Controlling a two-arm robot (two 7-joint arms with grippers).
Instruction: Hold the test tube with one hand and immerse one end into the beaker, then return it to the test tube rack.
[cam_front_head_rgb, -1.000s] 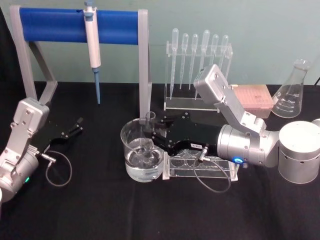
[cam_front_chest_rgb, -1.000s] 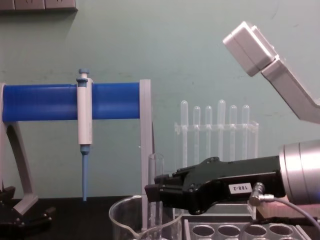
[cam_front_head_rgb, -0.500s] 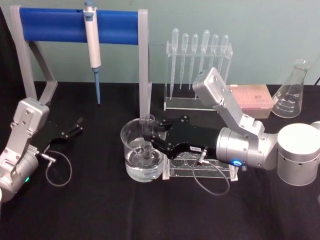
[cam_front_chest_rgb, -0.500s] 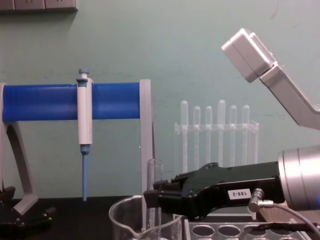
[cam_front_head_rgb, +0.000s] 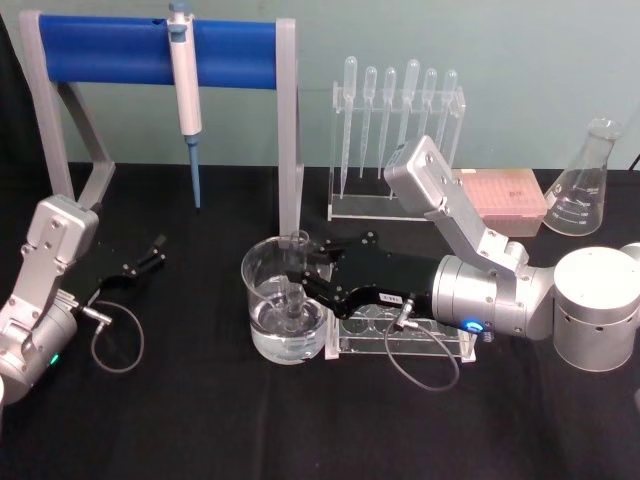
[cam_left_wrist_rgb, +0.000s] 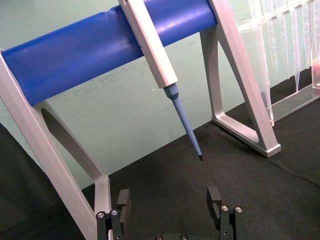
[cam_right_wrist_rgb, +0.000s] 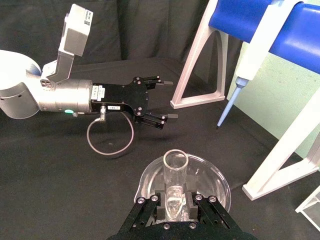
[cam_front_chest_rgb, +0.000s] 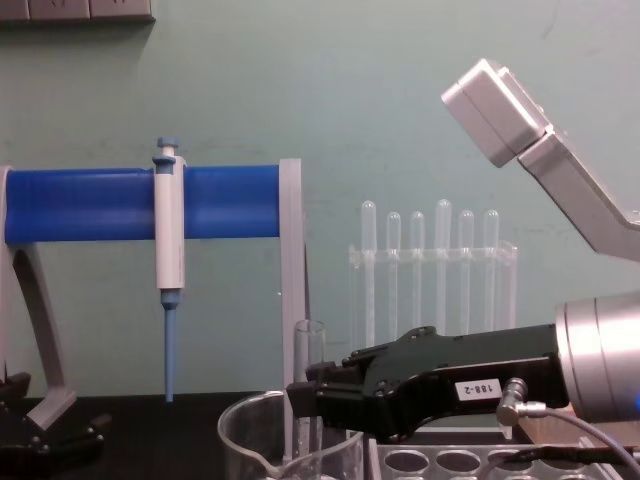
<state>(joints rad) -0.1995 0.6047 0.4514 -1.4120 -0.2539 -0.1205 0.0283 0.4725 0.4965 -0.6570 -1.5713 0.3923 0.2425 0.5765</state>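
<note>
Black cloth covers the surface (cam_front_head_rgb: 200, 420), and the work sits near its middle. The stand (cam_front_head_rgb: 120, 50), with its blue bar, fills the back left corner, well clear of the job.

The right tool (cam_front_head_rgb: 300, 282) reaches in low and level from the right edge. Its fingers pinch the tube (cam_front_head_rgb: 295, 243) well below the rim. Gripping there leaves the tube's lower length free to go down without the fingers meeting glass.

The left tool (cam_front_head_rgb: 150, 255) lies parked by the left edge, in front of the stand. Its fingers are spread with nothing between them, so it keeps out of a one-armed job.

The beaker (cam_front_head_rgb: 255, 300) stands front of centre, part-filled with water. It is right against the left end of the rack (cam_front_head_rgb: 440, 345), whether touching or a hair apart, which should make the trip back short.

The tube hangs upright inside the beaker, open rim above the beaker's rim and closed end down. Its bottom looks to sit at the water, though through the curved glass I cannot be sure it is under.

I judge the dip to be the step in hand, with the return to the rack not yet done. That return calls for a straight lift until the closed end clears the rim, then a shift right over a hole.
</note>
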